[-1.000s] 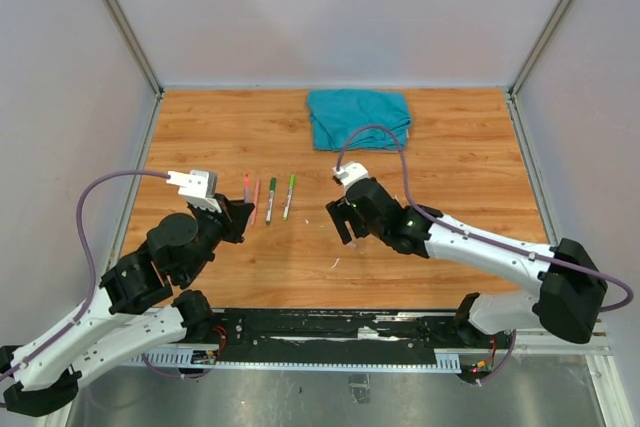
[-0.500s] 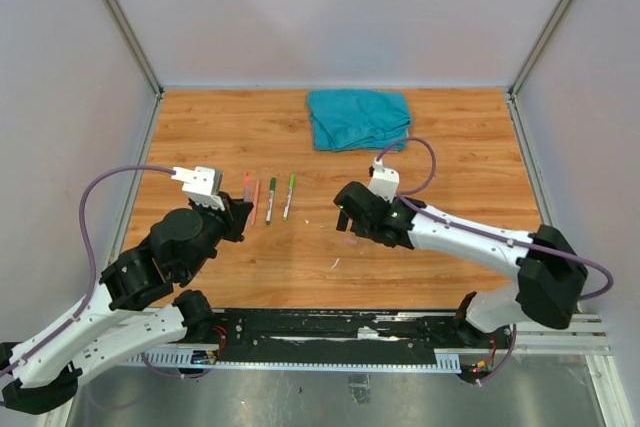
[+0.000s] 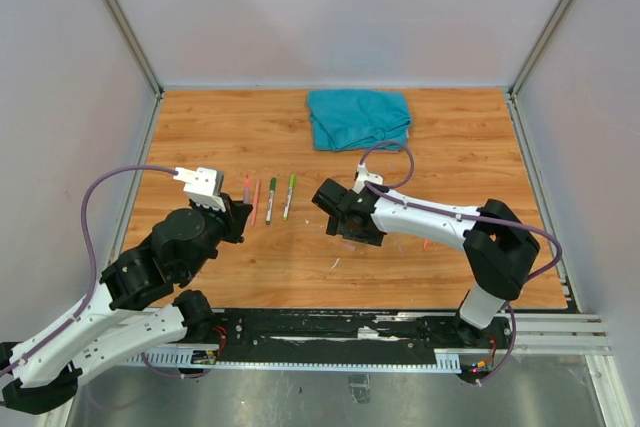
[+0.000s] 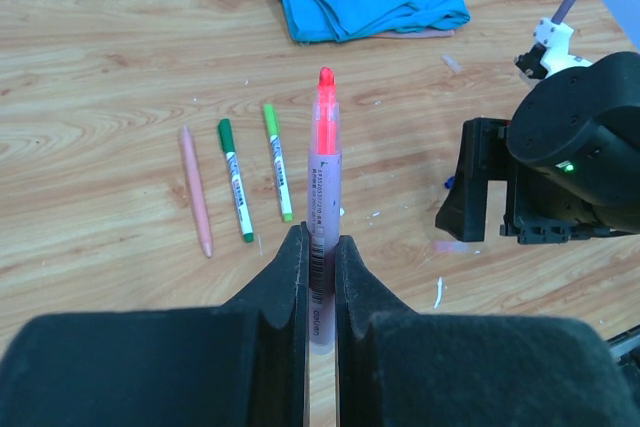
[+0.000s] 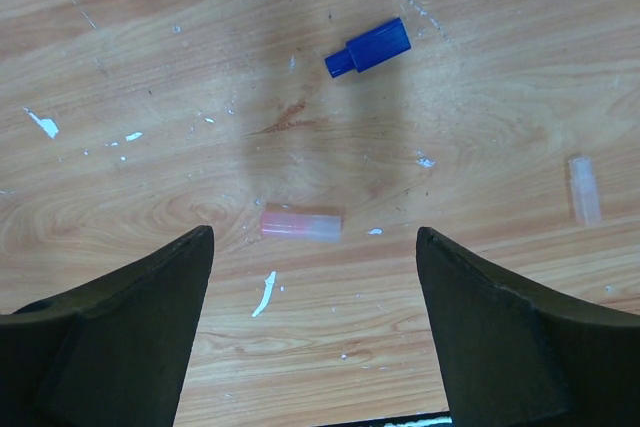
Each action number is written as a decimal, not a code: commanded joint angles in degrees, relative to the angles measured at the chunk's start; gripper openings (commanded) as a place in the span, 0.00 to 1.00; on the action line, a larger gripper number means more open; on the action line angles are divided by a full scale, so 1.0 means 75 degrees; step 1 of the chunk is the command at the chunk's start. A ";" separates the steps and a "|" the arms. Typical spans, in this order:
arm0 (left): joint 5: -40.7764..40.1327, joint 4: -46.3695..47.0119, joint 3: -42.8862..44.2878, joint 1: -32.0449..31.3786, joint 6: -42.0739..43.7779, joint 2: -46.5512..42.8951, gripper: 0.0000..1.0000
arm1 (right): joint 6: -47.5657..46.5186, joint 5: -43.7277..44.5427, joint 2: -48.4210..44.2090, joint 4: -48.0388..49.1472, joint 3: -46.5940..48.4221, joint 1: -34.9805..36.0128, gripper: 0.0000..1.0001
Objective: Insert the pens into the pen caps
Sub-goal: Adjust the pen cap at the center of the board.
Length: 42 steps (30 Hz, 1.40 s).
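My left gripper (image 4: 320,247) is shut on a pen (image 4: 322,187) with a pale purple barrel and a red tip pointing away from me. It hangs above the table's left side (image 3: 240,215). Three more pens lie side by side just beyond it: pink (image 4: 196,190), dark green (image 4: 235,180) and light green (image 4: 277,161). My right gripper (image 5: 315,247) is open and points down at the table centre (image 3: 335,215). A short pink-red pen cap (image 5: 301,224) lies flat between its fingers, untouched. A blue cap (image 5: 368,47) lies further ahead and a clear cap (image 5: 585,190) off to the right.
A folded teal cloth (image 3: 359,117) lies at the back centre of the wooden table (image 3: 220,127). The right arm (image 3: 440,219) stretches across the table's middle. White walls with metal rails close in the left, right and back sides.
The right arm has swung left and tipped its gripper down over the pink-red cap, with the jaws a little wider. The left gripper still holds its pen in the same place.
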 commanded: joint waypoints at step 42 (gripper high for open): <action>-0.0027 0.0127 0.0126 -0.0028 0.0024 -0.0039 0.00 | 0.0168 -0.0813 0.1049 0.0254 -0.0080 -0.0117 0.46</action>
